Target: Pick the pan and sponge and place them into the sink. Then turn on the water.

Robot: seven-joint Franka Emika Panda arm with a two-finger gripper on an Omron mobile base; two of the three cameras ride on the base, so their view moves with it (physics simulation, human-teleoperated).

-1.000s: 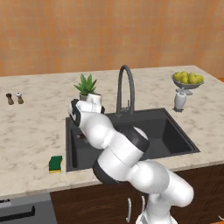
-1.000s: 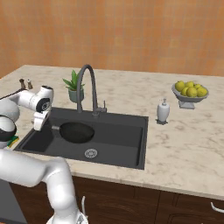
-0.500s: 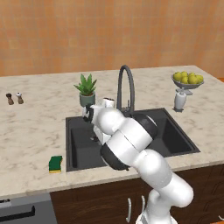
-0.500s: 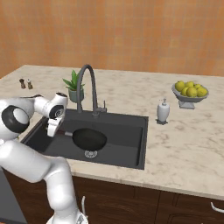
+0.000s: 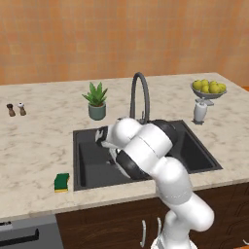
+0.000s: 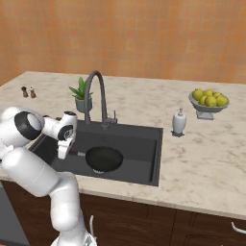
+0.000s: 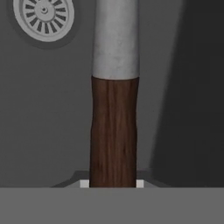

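Note:
My gripper (image 6: 63, 153) is shut on the reddish-brown handle (image 7: 113, 131) of the black pan (image 6: 104, 158), which hangs low inside the dark sink (image 6: 141, 144), just over its floor. In the hand view the handle runs straight up to a grey metal neck (image 7: 116, 39), with the round drain (image 7: 43, 15) beside it. In the left base view my gripper (image 5: 101, 138) sits over the sink's left half (image 5: 87, 163), and my arm covers the pan. The green and yellow sponge (image 5: 62, 182) lies on the counter at the sink's front left corner. No water is in view at the faucet (image 6: 98, 93).
A potted plant (image 5: 97, 100) stands behind the sink beside the arched faucet (image 5: 140, 95). A soap dispenser (image 6: 179, 122) and a bowl of lemons (image 6: 208, 102) stand to the right. Salt and pepper shakers (image 5: 16, 109) are at the far left.
My arm has swung right from the sink's left edge and carried the pan toward the middle of the basin and lower. The gripper has stayed shut on the handle.

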